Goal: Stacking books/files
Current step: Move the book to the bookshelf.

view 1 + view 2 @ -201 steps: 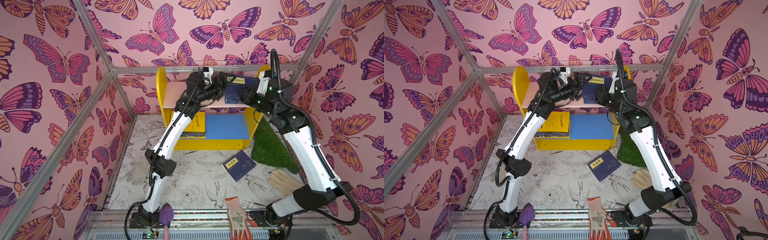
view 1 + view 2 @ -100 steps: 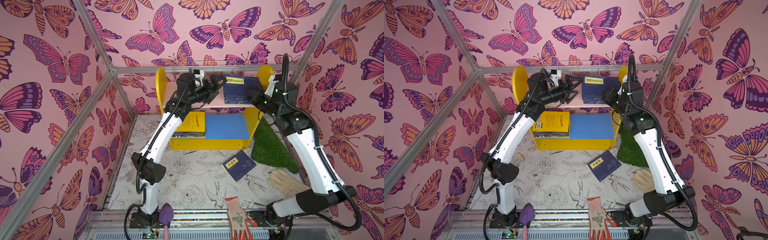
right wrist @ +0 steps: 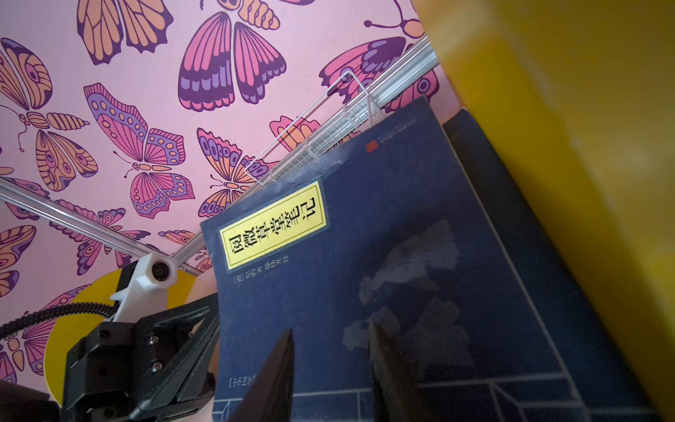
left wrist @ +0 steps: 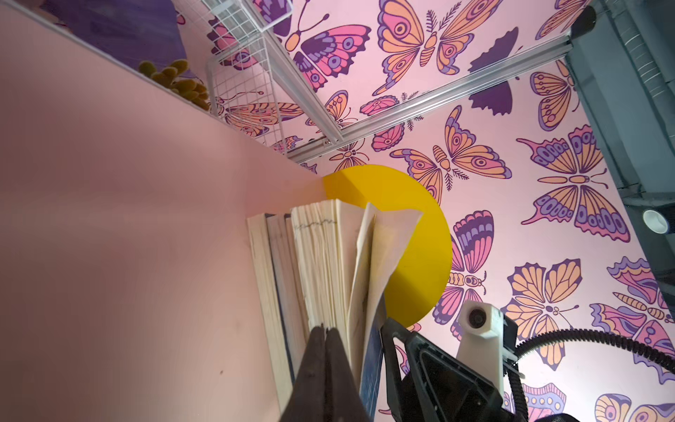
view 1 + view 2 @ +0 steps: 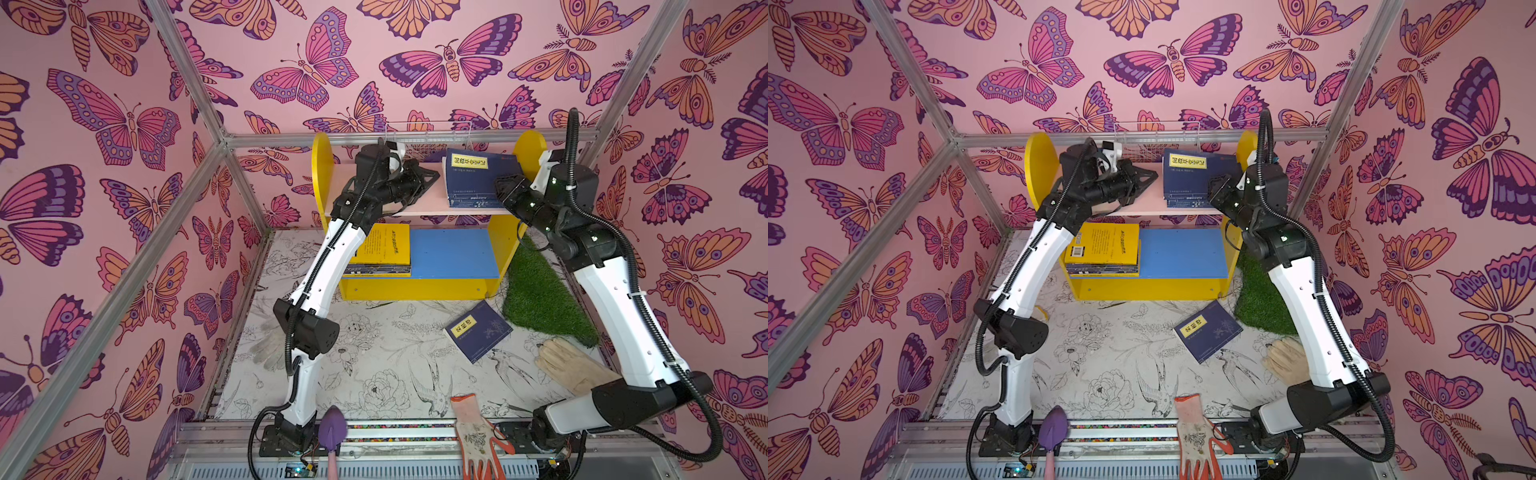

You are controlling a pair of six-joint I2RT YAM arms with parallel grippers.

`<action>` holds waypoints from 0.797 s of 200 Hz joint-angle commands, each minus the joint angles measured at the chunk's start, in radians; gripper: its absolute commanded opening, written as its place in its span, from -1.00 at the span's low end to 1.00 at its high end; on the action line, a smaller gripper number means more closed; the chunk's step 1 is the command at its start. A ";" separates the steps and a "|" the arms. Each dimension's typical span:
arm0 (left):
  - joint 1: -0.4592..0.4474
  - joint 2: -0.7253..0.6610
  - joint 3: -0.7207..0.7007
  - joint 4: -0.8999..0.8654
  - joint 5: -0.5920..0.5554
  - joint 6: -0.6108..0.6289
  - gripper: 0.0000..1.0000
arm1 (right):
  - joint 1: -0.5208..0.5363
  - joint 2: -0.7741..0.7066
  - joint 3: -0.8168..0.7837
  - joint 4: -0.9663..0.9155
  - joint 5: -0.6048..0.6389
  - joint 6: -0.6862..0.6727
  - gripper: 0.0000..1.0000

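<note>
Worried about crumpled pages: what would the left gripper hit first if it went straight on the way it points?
The page edges of the books on the pink shelf. The shut left gripper points right at them and looks close to touching, though the depth is unclear.

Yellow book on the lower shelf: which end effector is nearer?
Left. The left end effector hangs over the upper shelf, diagonally above the yellow book; the right end effector sits farther along, at the navy stack.
</note>
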 commanded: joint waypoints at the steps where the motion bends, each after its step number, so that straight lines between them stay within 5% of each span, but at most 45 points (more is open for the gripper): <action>1: -0.013 0.069 0.015 -0.077 -0.019 -0.016 -1.00 | -0.007 0.012 -0.031 -0.098 -0.013 0.013 -0.29; 159: -0.085 0.100 0.023 -0.119 -0.053 -0.015 -1.00 | -0.007 -0.166 -0.013 -0.087 0.097 -0.180 -0.21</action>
